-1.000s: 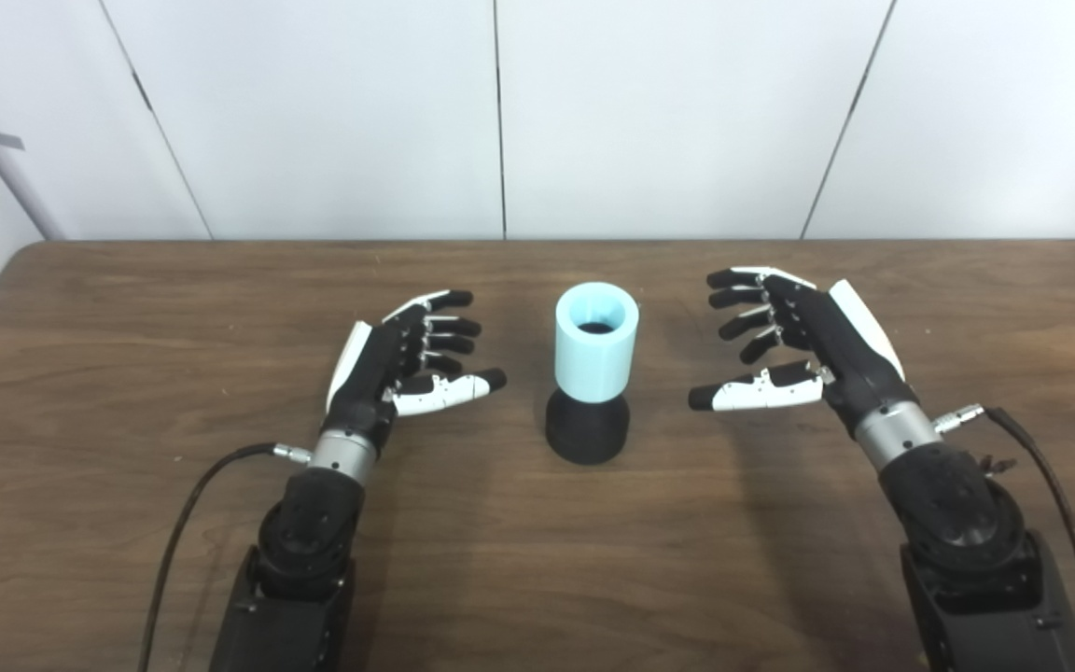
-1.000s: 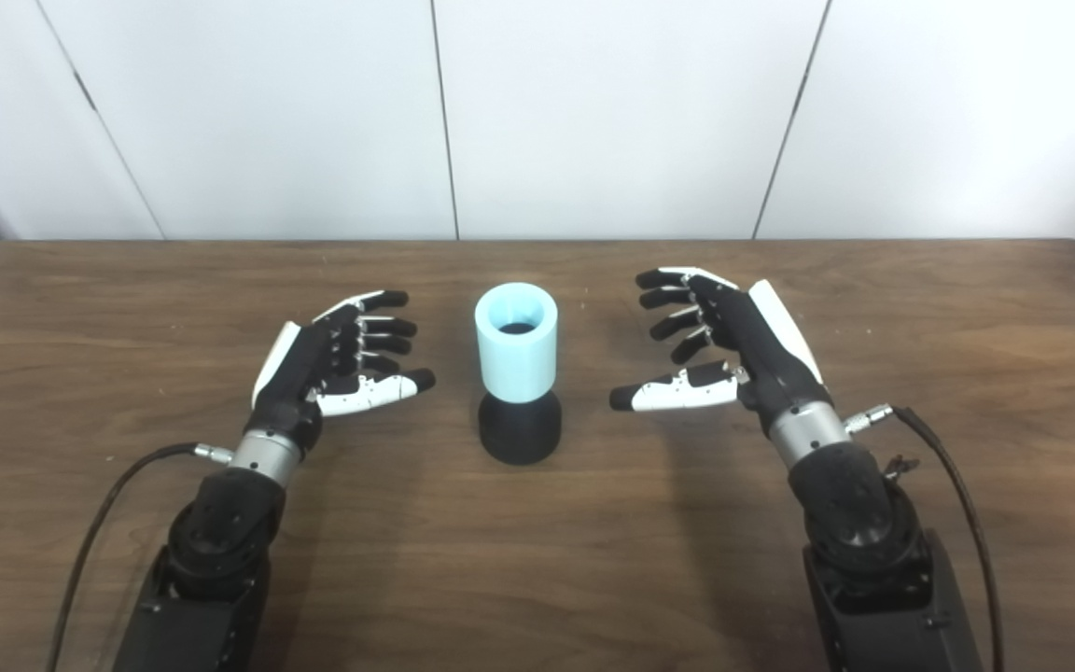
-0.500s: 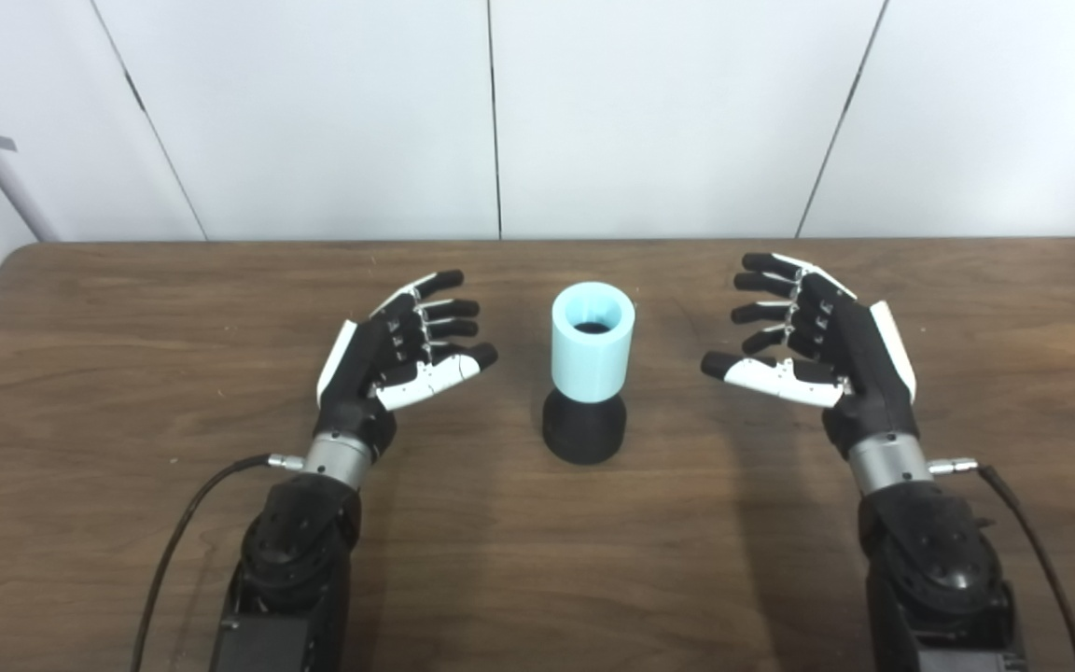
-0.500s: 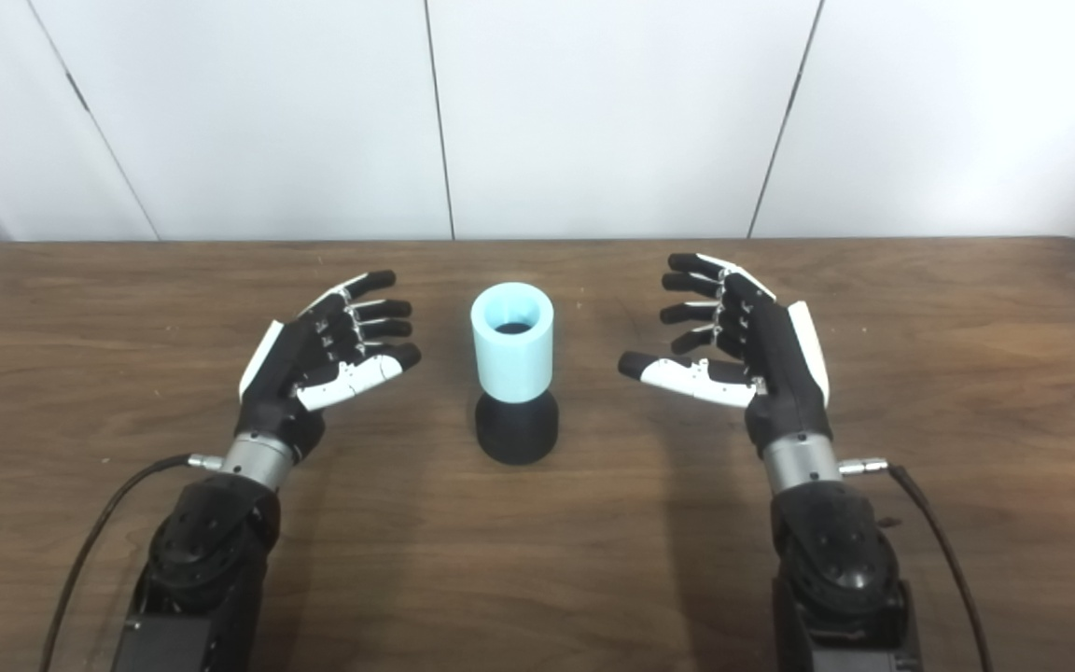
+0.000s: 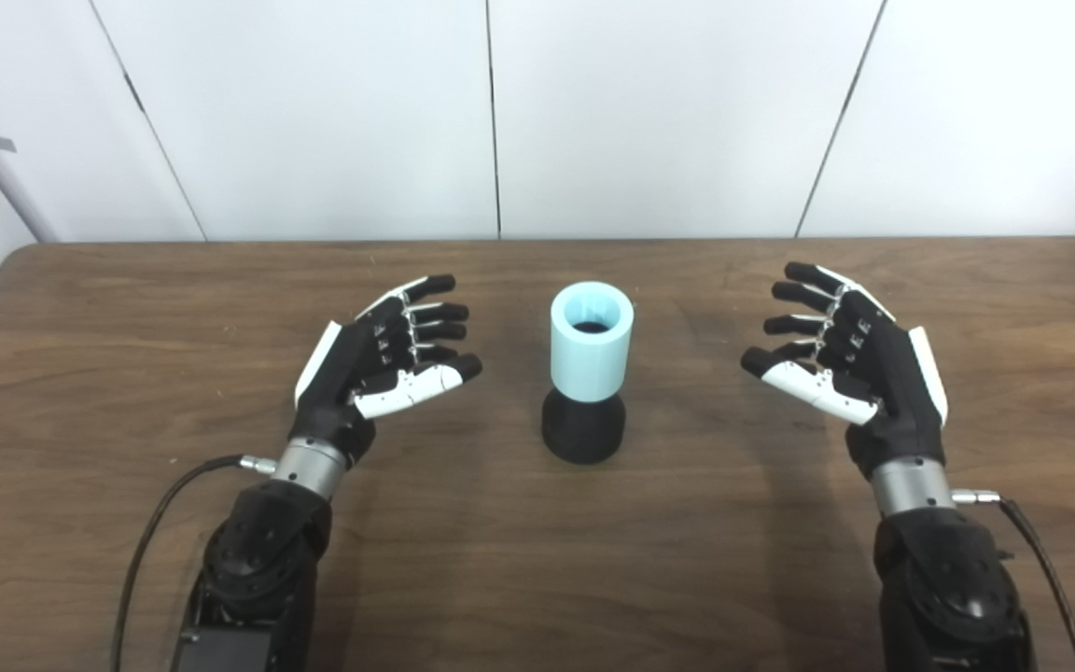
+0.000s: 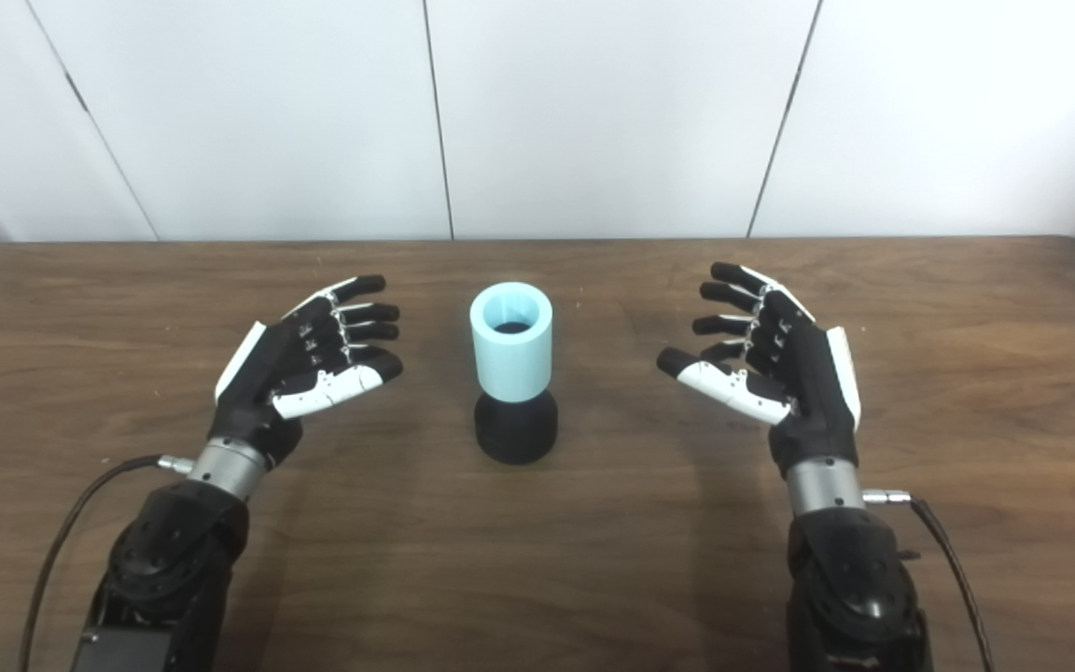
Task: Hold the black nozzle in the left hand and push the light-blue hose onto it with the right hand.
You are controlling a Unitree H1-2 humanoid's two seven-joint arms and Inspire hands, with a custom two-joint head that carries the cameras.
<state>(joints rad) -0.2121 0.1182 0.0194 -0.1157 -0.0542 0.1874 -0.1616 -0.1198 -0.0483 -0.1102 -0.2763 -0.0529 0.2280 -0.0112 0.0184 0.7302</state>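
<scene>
The black nozzle (image 5: pixel 582 430) stands upright at the middle of the wooden table (image 5: pixel 127 308). The light-blue hose piece (image 5: pixel 591 341), a short open tube, sits on top of it, its dark bore facing up. My left hand (image 5: pixel 379 359) is open, palm turned toward the pair, a clear gap to their left. My right hand (image 5: pixel 850 364) is open too, palm facing inward, well off to their right. Neither hand touches anything.
White wall panels (image 5: pixel 491 112) rise behind the table's far edge. Black cables (image 5: pixel 150 532) trail from both wrists over the near part of the table.
Both hands have drawn outward and back toward me, away from the nozzle and hose; the right hand moved more and turned its fingers more upright. Nozzle and hose stayed put.
</scene>
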